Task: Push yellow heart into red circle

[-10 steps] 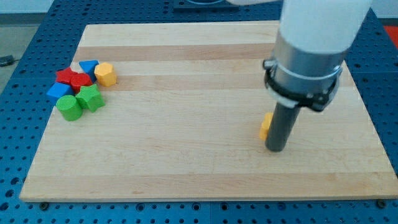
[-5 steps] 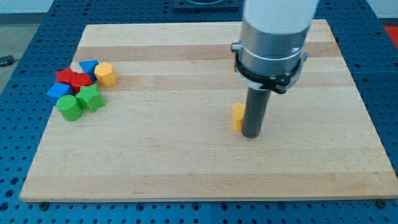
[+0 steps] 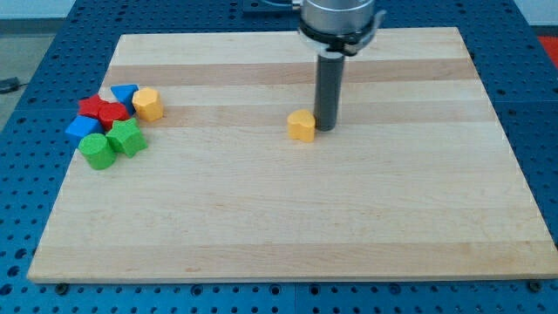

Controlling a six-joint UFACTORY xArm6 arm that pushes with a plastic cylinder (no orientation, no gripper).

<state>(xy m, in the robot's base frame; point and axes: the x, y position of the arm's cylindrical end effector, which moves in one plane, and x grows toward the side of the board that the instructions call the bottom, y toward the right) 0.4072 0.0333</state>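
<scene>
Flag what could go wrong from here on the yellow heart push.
My tip sits at the yellow heart's right edge, slightly toward the view's top; an off-centre push could let it slip past. The red blocks sit packed among the yellow hexagon, blue and green blocks, so arrival may scatter the cluster.

This looks like a robotics lab or test bench. A pale wooden board (image 3: 288, 227) lies on a blue desk (image 3: 35, 288) whose top is a metal plate drilled with a regular grid of holes, the kind used for bolting down equipment. An industrial arm's dark rod (image 3: 329, 87) hangs from a metal collar (image 3: 340, 19) above the board. Small coloured blocks (image 3: 112, 122), plain geometric test pieces, sit grouped at the view's left. Nothing domestic shows anywhere.
</scene>
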